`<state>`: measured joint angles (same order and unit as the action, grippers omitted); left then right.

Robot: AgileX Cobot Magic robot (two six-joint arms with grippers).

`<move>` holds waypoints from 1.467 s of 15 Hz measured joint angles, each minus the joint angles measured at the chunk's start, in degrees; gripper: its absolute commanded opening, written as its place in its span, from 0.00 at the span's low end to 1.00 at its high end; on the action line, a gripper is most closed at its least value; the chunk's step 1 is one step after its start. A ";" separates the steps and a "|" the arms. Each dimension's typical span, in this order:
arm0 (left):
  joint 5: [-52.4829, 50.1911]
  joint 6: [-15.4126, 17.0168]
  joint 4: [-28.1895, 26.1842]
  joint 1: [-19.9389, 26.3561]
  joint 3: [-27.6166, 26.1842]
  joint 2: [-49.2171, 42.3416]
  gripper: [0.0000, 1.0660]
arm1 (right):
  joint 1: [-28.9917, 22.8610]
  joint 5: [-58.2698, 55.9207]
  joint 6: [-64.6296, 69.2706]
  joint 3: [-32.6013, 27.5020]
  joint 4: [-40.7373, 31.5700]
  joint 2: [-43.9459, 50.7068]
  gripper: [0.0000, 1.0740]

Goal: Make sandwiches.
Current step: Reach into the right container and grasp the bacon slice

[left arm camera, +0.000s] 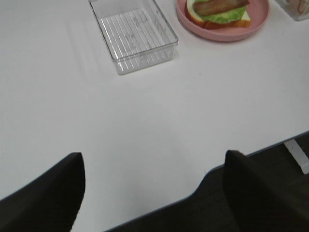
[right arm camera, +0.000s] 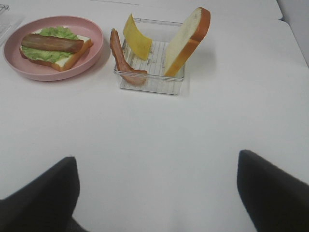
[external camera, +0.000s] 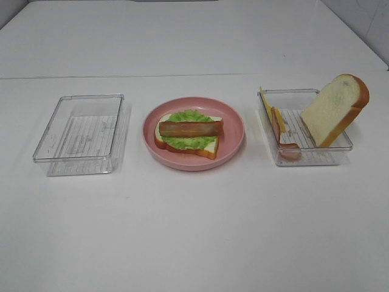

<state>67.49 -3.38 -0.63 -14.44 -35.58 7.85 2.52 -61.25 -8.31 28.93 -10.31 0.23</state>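
Note:
The half-built sandwich (external camera: 188, 135) lies on the pink plate (external camera: 233, 121): one bread slice, green lettuce, and a brown bacon strip on top. It also shows in the left wrist view (left arm camera: 219, 12) and the right wrist view (right arm camera: 53, 46). The second bread slice (external camera: 334, 109) (right arm camera: 188, 41) leans upright in the right clear tray (external camera: 310, 159), with a yellow cheese slice (right arm camera: 136, 42) and another bacon strip (right arm camera: 120, 58). My left gripper (left arm camera: 154, 193) and right gripper (right arm camera: 157, 193) are open, empty, and far back from the food. Neither shows in the high view.
An empty clear tray (external camera: 79, 131) (left arm camera: 135, 34) stands left of the plate. The white table's near edge (left arm camera: 193, 198) runs just under my left gripper, with dark floor beyond it.

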 measured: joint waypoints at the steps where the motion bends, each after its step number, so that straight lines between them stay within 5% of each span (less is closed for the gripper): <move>1: 0.00 0.00 0.00 0.00 0.63 -3.72 0.69 | 0.00 0.00 0.00 0.00 0.00 0.00 0.72; 7: 0.00 -0.40 2.06 0.00 4.01 -8.19 0.69 | 0.00 11.17 0.00 0.63 -0.11 -6.36 0.69; 12: -4.41 -0.40 1.95 0.00 4.58 -8.19 0.69 | 0.00 26.18 0.00 2.46 -3.61 -29.34 0.69; 22: -7.73 -0.40 1.95 0.00 6.59 -8.19 0.69 | 0.00 14.78 -12.15 27.79 -10.26 -71.51 0.67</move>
<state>59.76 -3.78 1.32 -14.44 -28.99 -0.34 2.52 -46.47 -20.45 56.72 -20.57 -71.28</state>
